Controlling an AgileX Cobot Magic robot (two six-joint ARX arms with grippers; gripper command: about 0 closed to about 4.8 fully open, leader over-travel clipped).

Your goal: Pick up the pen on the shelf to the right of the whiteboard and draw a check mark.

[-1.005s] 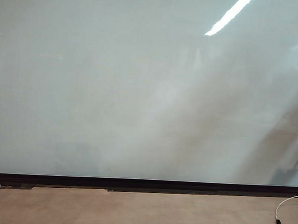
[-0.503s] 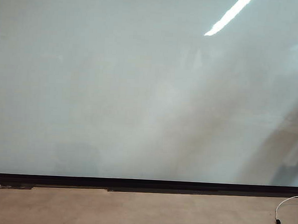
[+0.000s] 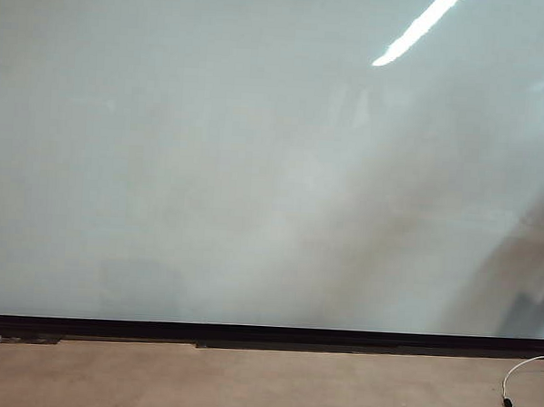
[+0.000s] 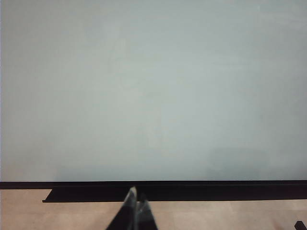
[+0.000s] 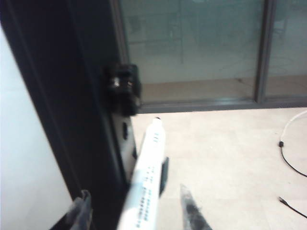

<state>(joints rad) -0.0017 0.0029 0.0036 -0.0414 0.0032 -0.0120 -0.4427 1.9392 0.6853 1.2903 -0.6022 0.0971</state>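
Note:
The whiteboard point(image 3: 256, 166) fills the exterior view, glossy white in a thin black frame point(image 3: 265, 334); no check mark is in view on it, and neither gripper shows there. In the right wrist view the pen point(image 5: 149, 167), white with dark print, stands against the board's black side frame point(image 5: 72, 96), with a small dark holder point(image 5: 163, 175) beside it. My right gripper point(image 5: 136, 210) is open, one finger on each side of the pen, with gaps to both. My left gripper point(image 4: 135, 200) is shut and empty, low in front of the board's bottom edge.
A thin white cable with a black plug point(image 3: 516, 391) lies on the tan floor at the lower right. A black clamp point(image 5: 123, 88) sits on the side frame above the pen. Glass panels point(image 5: 192, 43) stand behind. A black ledge point(image 4: 86, 195) runs under the board.
In the exterior view only the dim reflection at the board's right edge has shifted a little. The board, floor and cable look the same.

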